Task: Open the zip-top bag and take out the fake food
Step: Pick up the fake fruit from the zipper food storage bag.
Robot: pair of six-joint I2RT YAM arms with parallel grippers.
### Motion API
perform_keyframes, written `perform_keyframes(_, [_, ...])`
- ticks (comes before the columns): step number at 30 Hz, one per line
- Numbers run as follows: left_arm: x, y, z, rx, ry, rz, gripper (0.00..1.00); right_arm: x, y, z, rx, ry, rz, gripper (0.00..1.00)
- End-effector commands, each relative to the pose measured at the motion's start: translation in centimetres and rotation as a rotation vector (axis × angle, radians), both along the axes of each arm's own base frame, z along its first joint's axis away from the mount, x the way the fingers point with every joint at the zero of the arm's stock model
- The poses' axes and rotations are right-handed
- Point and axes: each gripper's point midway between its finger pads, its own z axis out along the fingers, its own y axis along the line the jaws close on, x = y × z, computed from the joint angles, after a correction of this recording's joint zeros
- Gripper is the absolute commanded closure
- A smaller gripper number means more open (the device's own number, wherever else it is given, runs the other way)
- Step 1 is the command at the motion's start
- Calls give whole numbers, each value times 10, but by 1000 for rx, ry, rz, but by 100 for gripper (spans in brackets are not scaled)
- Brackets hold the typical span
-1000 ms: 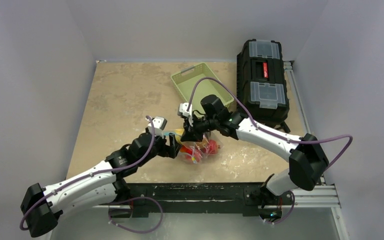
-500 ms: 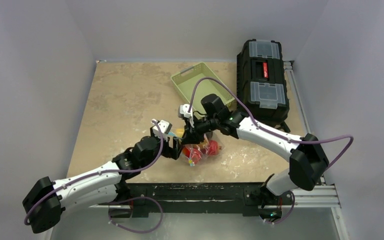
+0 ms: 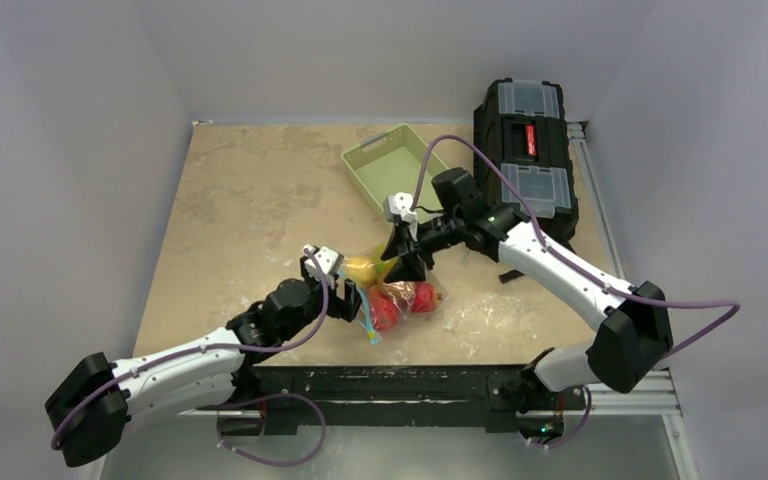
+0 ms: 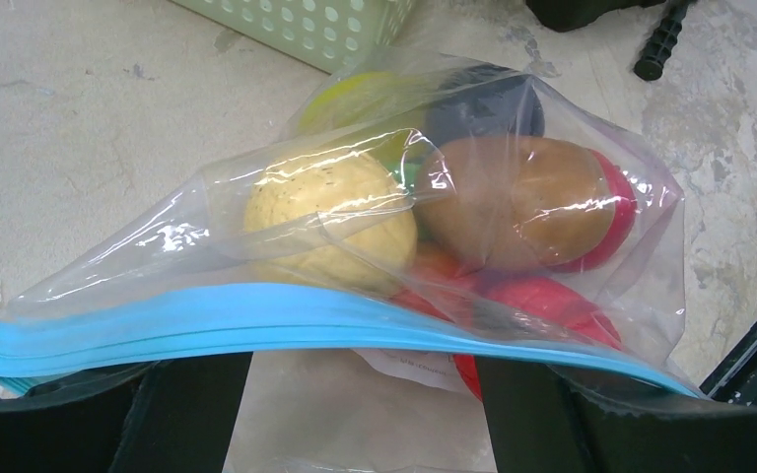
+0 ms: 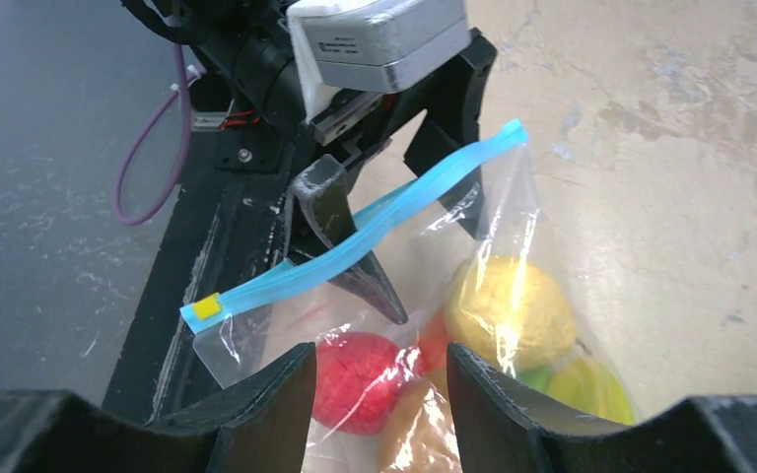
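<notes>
The zip-top bag (image 3: 400, 297) lies on the table between both arms, its teal zip strip (image 4: 256, 320) open, with a yellow tab (image 5: 207, 307) at one end. Inside is the fake food: a yellow ball (image 4: 330, 222), a brown and red piece (image 4: 522, 202), a dark purple one (image 4: 483, 103) and a red one (image 5: 360, 379). My left gripper (image 4: 355, 404) is open, and the zip strip lies across its two fingertips. Open too, my right gripper (image 5: 375, 394) hovers over the bag's closed end, its fingers apart from the plastic.
A pale green basket (image 3: 400, 168) stands behind the bag, touching its far side in the left wrist view. A black toolbox (image 3: 525, 160) sits at the back right. The table's dark front edge (image 5: 207, 256) is close in front of the left gripper.
My right gripper opened, let go of the bag and drew back to the right. The bag sank onto the table. The left gripper moved in to the zip strip.
</notes>
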Motion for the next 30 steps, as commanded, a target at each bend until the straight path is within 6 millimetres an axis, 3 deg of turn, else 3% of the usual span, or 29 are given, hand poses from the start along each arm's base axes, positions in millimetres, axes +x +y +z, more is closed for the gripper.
perform_keyframes(1, [2,-4,14,-36,-74,-21,22,11,-3,27,39,-73,-17,49])
perform_keyframes(12, [-3,-5,17,-41,-128,-67,22,66,4,14,-82,-114,-193,53])
perform_keyframes(30, [-5,-6,19,-41,-146,-93,22,78,5,4,-116,-176,-168,53])
